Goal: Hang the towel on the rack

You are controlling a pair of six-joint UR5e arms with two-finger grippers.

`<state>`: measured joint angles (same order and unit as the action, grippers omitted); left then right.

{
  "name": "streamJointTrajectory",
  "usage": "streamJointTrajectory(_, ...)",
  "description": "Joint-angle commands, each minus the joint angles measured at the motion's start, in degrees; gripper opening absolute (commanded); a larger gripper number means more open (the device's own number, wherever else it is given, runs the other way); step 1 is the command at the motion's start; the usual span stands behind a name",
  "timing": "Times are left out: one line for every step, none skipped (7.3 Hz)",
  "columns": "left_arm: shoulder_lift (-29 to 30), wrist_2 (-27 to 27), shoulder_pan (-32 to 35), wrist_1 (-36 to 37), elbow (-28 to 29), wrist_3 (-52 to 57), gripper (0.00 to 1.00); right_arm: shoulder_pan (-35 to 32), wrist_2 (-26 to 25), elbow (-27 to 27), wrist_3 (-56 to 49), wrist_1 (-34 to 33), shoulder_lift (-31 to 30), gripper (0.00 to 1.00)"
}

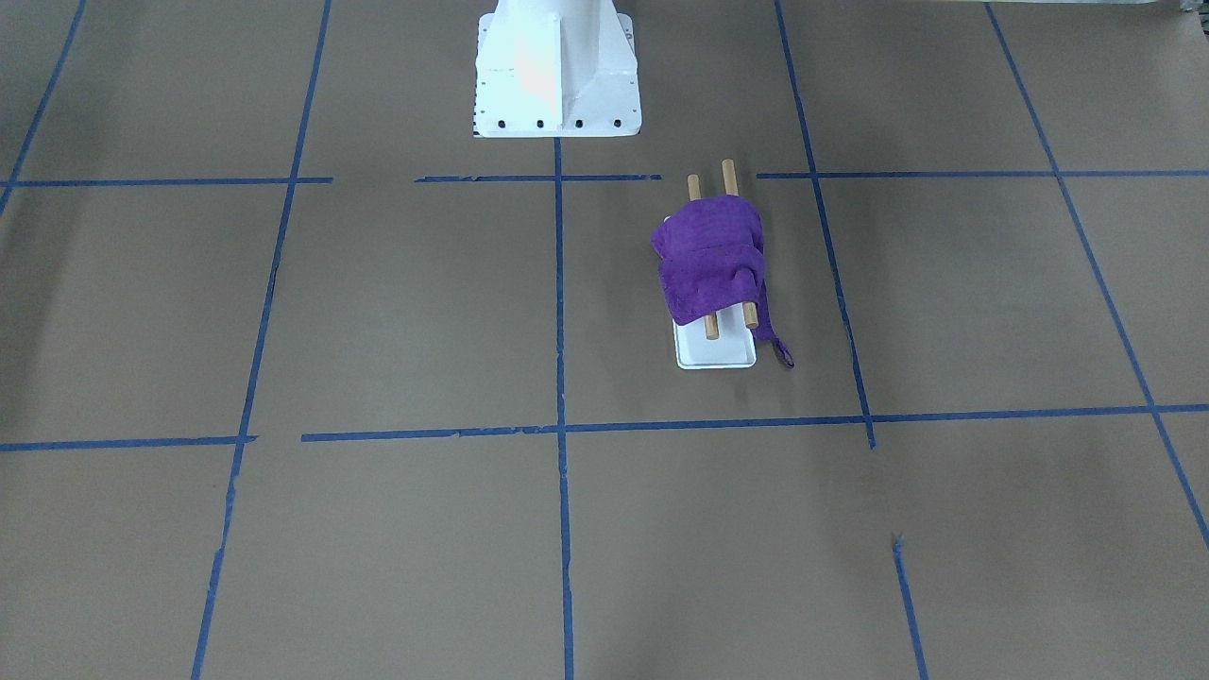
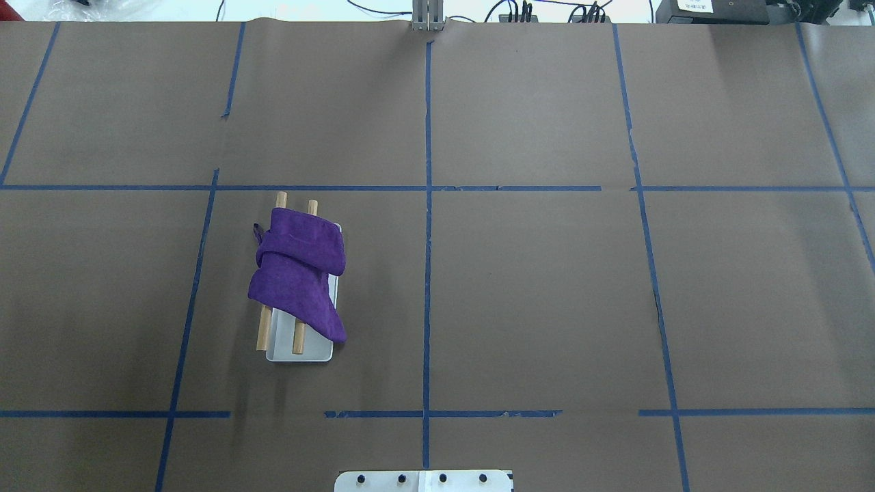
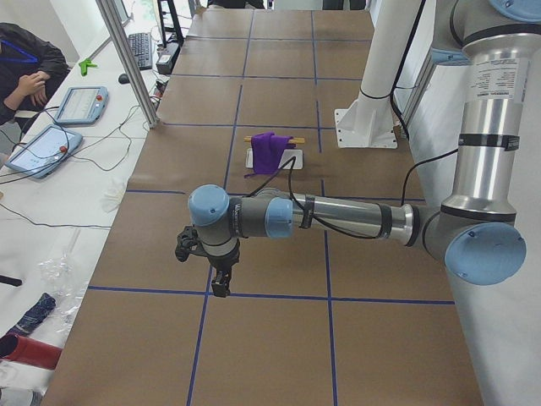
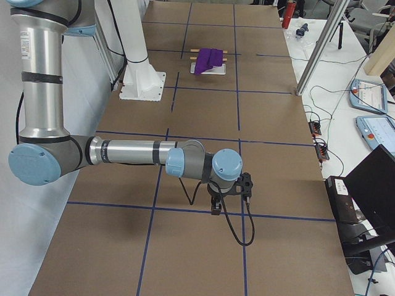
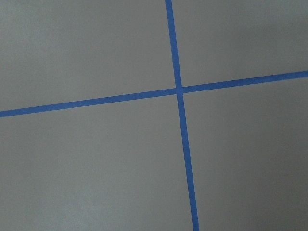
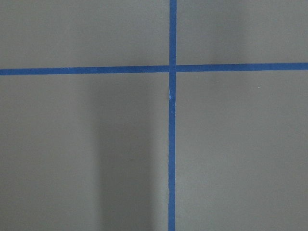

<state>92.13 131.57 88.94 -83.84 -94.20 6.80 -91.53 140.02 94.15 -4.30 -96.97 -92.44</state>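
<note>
A purple towel (image 1: 710,264) lies draped across the two brown dowel rods of the rack (image 1: 716,355), hiding its upright; a corner loop hangs down to the table beside the white base. The overhead view shows the towel (image 2: 299,273) and the rack (image 2: 301,351) left of centre. My left gripper (image 3: 221,283) hangs over bare table far from the rack, seen only in the exterior left view. My right gripper (image 4: 216,206) hangs likewise at the other end, seen only in the exterior right view. I cannot tell whether either is open or shut. Both wrist views show only brown table and blue tape.
The white robot pedestal (image 1: 557,66) stands at the table's robot-side edge, near the rack. Blue tape lines (image 2: 427,205) grid the brown table. An operator (image 3: 25,72), tablets (image 3: 80,103) and a metal post (image 3: 127,59) are beyond the far edge.
</note>
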Motion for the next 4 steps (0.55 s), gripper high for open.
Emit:
streamJointTrajectory(0.2, 0.0, 0.0, 0.1, 0.1, 0.0, 1.00, -0.1, 0.0, -0.1, 0.3, -0.1, 0.2, 1.00)
streamJointTrajectory(0.2, 0.0, 0.0, 0.1, 0.2, 0.0, 1.00, -0.1, 0.1, 0.0, 0.3, -0.1, 0.1, 1.00)
streamJointTrajectory(0.2, 0.0, 0.0, 0.1, 0.3, 0.0, 1.00, -0.1, 0.0, 0.0, 0.3, -0.1, 0.2, 1.00)
streamJointTrajectory(0.2, 0.0, 0.0, 0.1, 0.3, 0.0, 1.00, -0.1, 0.1, 0.0, 0.3, 0.0, 0.2, 1.00)
